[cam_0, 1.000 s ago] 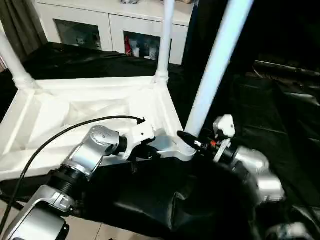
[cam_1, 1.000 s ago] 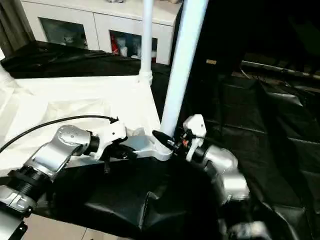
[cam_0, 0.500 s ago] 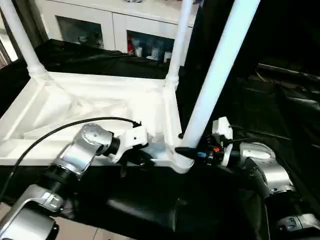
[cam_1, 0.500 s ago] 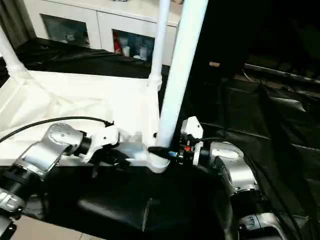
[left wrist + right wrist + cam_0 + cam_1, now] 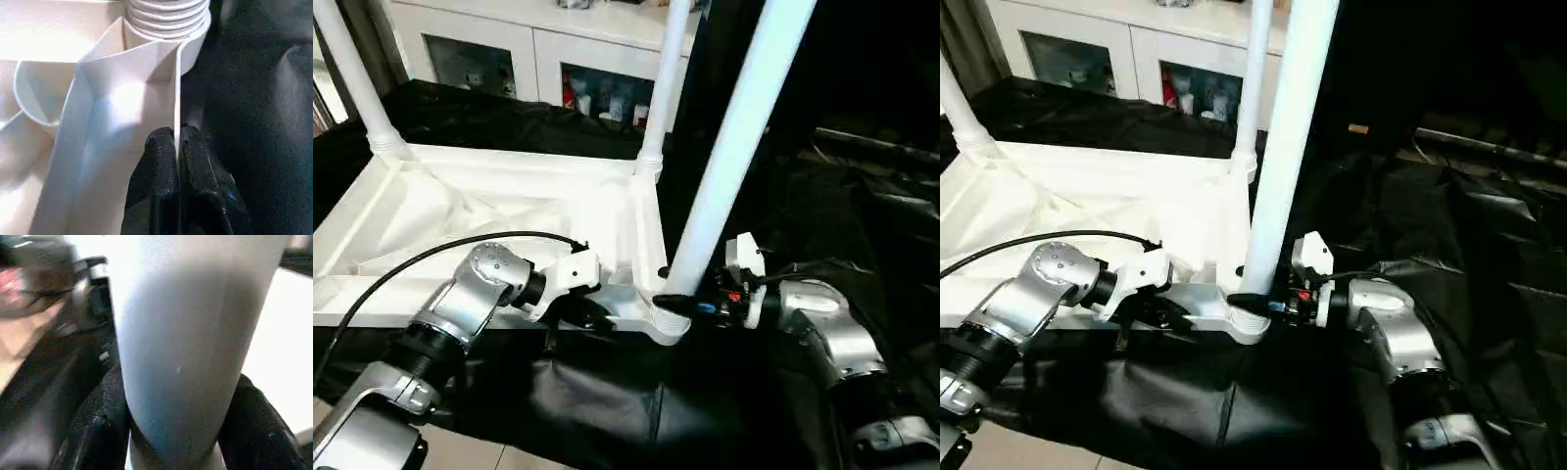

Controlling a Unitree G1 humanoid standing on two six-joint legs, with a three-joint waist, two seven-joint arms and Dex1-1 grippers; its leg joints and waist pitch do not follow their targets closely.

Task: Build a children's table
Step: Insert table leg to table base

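While the tabletop (image 5: 499,211) lies underside up on the black-draped bench (image 5: 862,196), the right gripper (image 5: 690,305) clasps the near leg (image 5: 724,157) at its socket; the left gripper (image 5: 177,161) pinches the rim. Next, probably twist the leg tight.

The right claw (image 5: 677,303) has swung level, its fingers now horizontal around the near leg (image 5: 729,147).

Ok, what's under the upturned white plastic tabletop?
Crumpled black cloth spreads out from under the white plastic tabletop on every side; whatever supports the cloth beneath is covered.
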